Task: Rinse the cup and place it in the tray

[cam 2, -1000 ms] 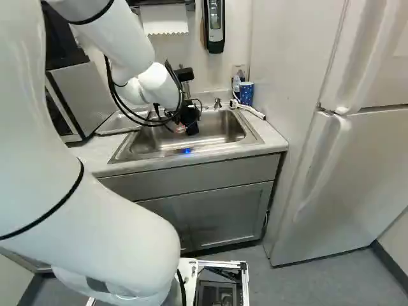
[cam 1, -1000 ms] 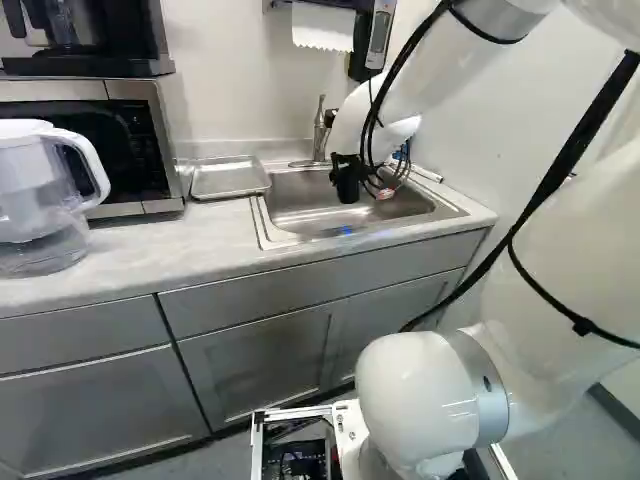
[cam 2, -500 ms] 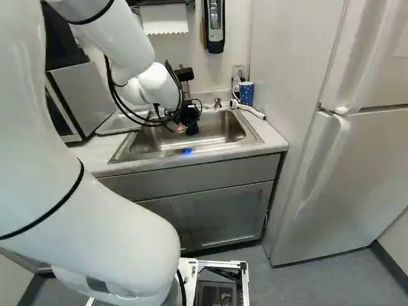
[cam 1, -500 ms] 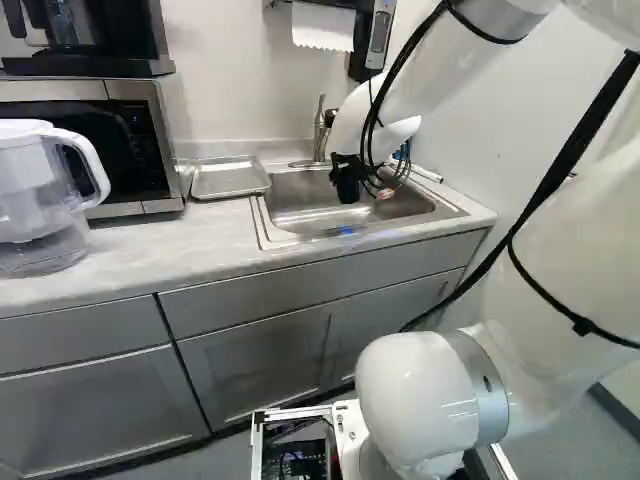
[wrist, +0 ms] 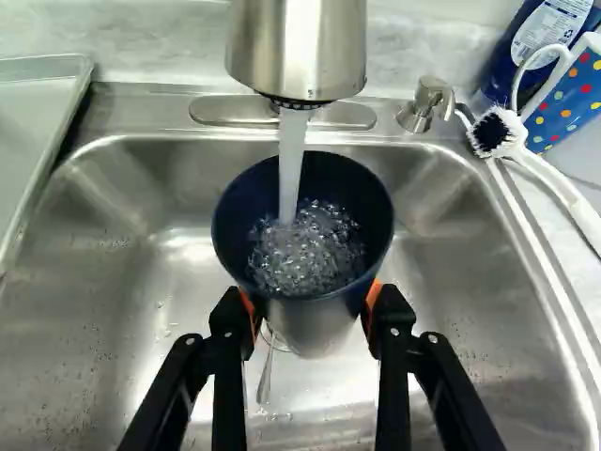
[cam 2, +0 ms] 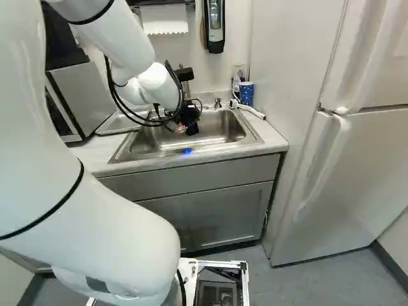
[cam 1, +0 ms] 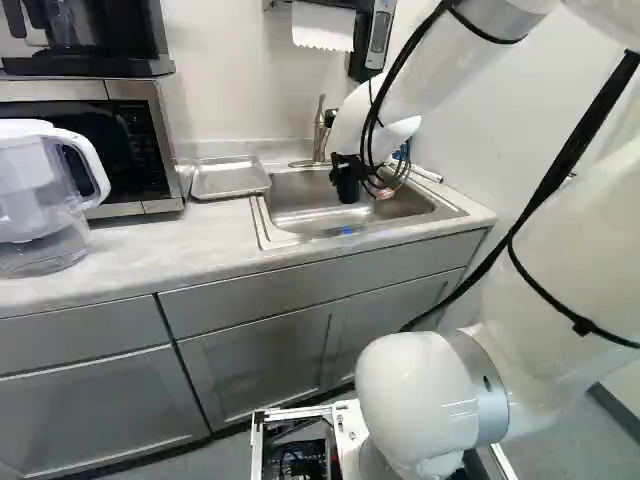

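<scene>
So my claw [cam 2: 189, 115] was partway open, pads [wrist: 374, 297] snug on both sides of the cup [wrist: 310, 324], faucet [wrist: 297, 47] water [wrist: 292, 174] pouring in.

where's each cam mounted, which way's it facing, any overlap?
Left base view: base, behind arm to its left; looks ahead and down at pitcher, microwave, sink; arm right of middle.
Right base view: behind arm to its right; ahead and down at sink, fridge; arm left of middle.
Wrist view: wrist, along gripper at cup; fingers show.
Base views share microwave; all three, sink and tray.
</scene>
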